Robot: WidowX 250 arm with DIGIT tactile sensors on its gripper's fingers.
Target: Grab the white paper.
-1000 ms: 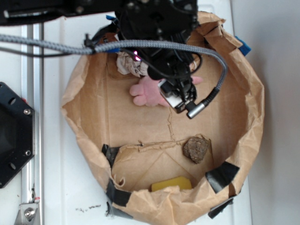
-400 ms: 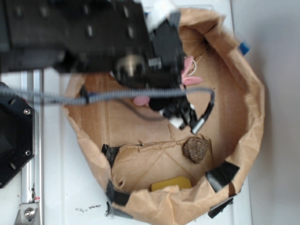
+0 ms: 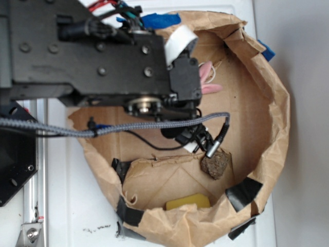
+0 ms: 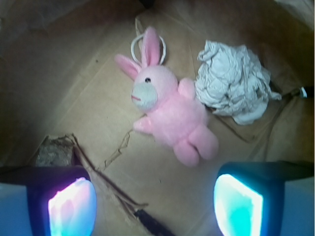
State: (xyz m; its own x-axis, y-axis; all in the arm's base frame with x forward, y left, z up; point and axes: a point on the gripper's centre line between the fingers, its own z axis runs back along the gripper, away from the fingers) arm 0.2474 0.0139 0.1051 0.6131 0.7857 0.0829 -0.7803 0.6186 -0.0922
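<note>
Exterior view: a black robot arm (image 3: 103, 62) covers the upper half of a round brown paper tub (image 3: 280, 128) on a white worktop (image 3: 300, 206). Pink bunny (image 3: 208, 77) ears peek out beside the arm; a brown lump (image 3: 215, 164) and a yellow block (image 3: 188, 201) lie lower down.

Wrist view: the claw (image 4: 155, 206) is spread wide and empty above the floor. The white paper (image 4: 234, 86) lies against the bunny's (image 4: 170, 110) arm, beyond both fingers (image 4: 71, 206)
</note>
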